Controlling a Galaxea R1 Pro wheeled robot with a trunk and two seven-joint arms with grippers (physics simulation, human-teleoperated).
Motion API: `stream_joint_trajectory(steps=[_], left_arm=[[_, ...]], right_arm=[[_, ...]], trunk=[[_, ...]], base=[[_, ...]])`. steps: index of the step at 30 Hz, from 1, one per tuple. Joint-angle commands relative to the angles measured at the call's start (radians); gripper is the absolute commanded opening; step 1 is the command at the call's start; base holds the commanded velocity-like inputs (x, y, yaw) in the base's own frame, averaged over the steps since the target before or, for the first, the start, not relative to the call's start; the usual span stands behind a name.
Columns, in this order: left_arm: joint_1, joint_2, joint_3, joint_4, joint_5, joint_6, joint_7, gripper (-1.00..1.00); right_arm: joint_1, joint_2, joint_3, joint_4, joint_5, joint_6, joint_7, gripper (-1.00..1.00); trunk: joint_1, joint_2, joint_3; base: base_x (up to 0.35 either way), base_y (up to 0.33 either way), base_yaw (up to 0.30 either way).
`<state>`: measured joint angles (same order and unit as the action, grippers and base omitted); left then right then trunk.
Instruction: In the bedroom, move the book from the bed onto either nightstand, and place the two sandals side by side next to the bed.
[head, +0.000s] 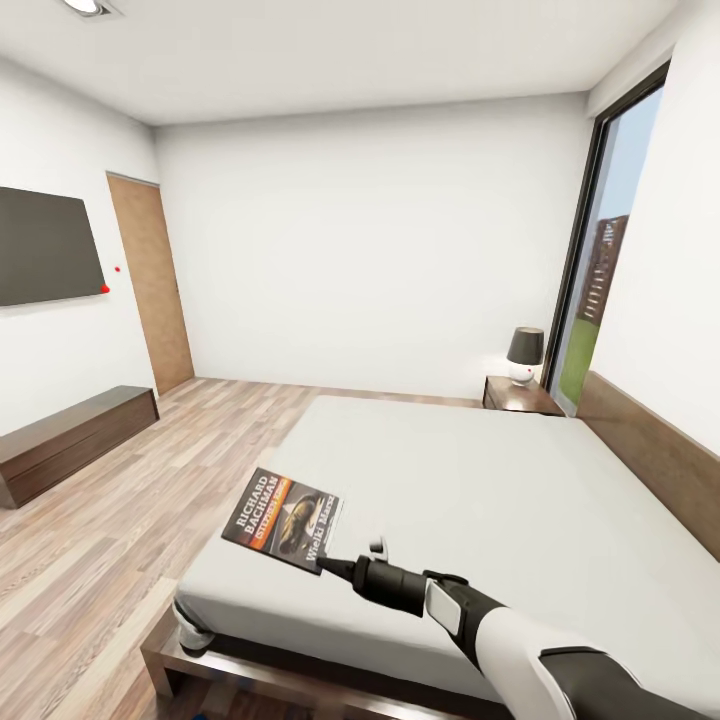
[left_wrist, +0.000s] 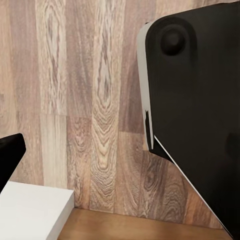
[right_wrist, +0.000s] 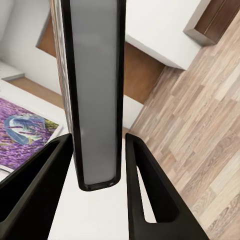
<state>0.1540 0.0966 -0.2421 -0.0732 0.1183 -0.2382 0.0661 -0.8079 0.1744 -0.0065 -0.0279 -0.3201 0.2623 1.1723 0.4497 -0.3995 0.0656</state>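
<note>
Book: you see the book (head: 284, 520) held up in the air in front of the near left corner of the bed's mattress, cover up, title lettering and orange band readable; its near corner meets the tip of your right gripper (head: 330, 566)
Right gripper: in the right wrist view your right gripper (right_wrist: 100, 165) has its two dark fingers on either side of the book's (right_wrist: 95, 90) edge, which stands between them; the fingers hold the book up, so the gripper is clenched on it
Left gripper: the left wrist view looks down on the wood-plank floor (left_wrist: 90, 100), with a dark finger at one edge and a large black part of the robot's body beside it; you cannot tell its state
Bed: the bed (head: 470, 500) fills the middle of your head view, grey mattress on a dark frame, headboard along the right wall
Nightstand: the nightstand (head: 520, 397) stands at the far end of the headboard, beside the window (head: 600, 260); a lamp (head: 524, 355) sits on it
Surroundings: a low dresser (head: 70, 440) runs along the left wall under a dark screen (head: 45, 245); a wooden door (head: 150, 285) stands beyond them
</note>
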Motion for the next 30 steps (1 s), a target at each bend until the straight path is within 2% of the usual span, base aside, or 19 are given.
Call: stream_joint_trajectory(steps=[1,15,30], left_arm=[[0.001,0.000,-0.009,-0.002,0.010,-0.001,0.003,1.00],[0.001,0.000,-0.009,-0.002,0.009,-0.001,0.003,1.00],[0.002,0.000,-0.009,-0.002,0.008,-0.001,0.003,1.00]], right_arm=[[0.002,0.000,-0.002,-0.001,-0.005,0.010,0.002,-1.00],[0.012,0.000,-0.002,-0.003,-0.005,0.009,0.002,-1.00],[0.013,0.000,-0.001,0.001,-0.005,0.007,0.004,-1.00]], trunk=[[0.000,0.000,0.000],[0.000,0.000,0.000],[0.000,0.000,0.000]], base=[[0.000,0.000,0.000],[0.000,0.000,0.009],[0.000,0.000,0.208]])
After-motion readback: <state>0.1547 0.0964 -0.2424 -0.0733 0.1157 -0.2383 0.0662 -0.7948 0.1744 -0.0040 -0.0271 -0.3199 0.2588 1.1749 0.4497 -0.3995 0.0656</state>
